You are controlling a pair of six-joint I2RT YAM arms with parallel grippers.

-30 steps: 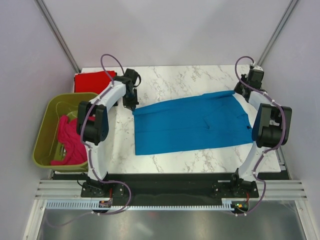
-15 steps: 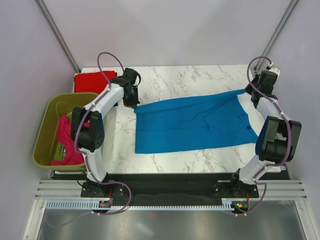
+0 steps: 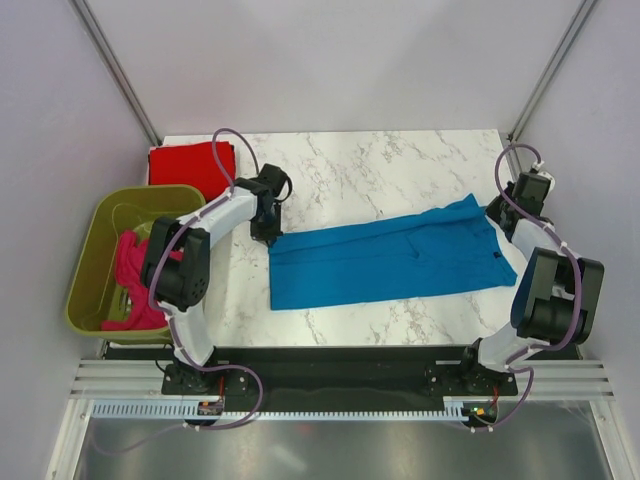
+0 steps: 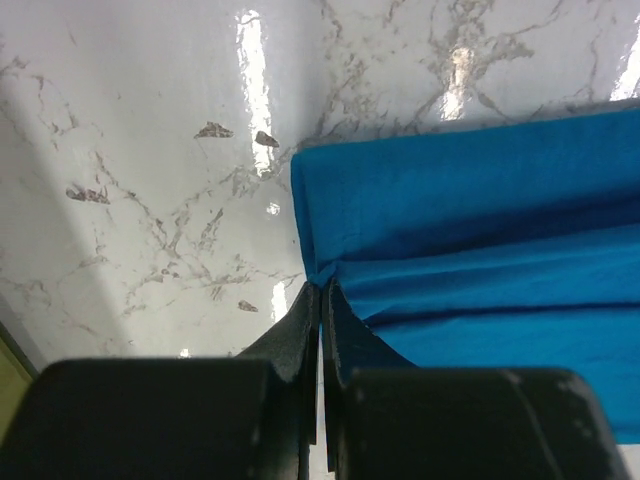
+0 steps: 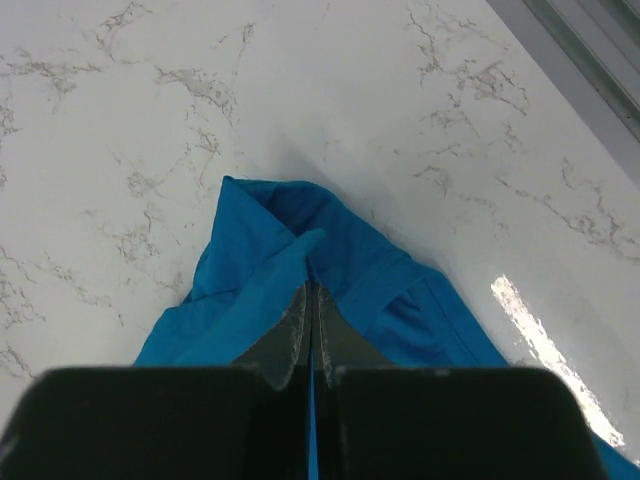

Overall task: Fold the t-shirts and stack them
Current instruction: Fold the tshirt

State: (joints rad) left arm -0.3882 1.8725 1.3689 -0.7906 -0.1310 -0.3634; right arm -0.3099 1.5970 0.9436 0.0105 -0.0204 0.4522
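Note:
The bright blue t-shirt [image 3: 385, 257] lies stretched across the marble table as a long folded band. My left gripper [image 3: 266, 232] is shut on its left far corner [image 4: 318, 268]. My right gripper [image 3: 497, 208] is shut on its right far corner [image 5: 300, 255], where the cloth bunches up. The red t-shirt [image 3: 190, 163] lies folded at the table's far left corner. The magenta-pink t-shirt [image 3: 135, 272] lies crumpled inside the tub.
The olive-green tub [image 3: 97, 235] stands off the table's left edge. Metal frame posts rise at the far left [image 3: 120, 80] and far right corners. The table's right edge runs close behind my right gripper [image 5: 560, 70].
Both grippers have carried the blue shirt's far edge towards the near side, so the shirt now lies narrower and folded over. The right arm also shifted slightly to the right.

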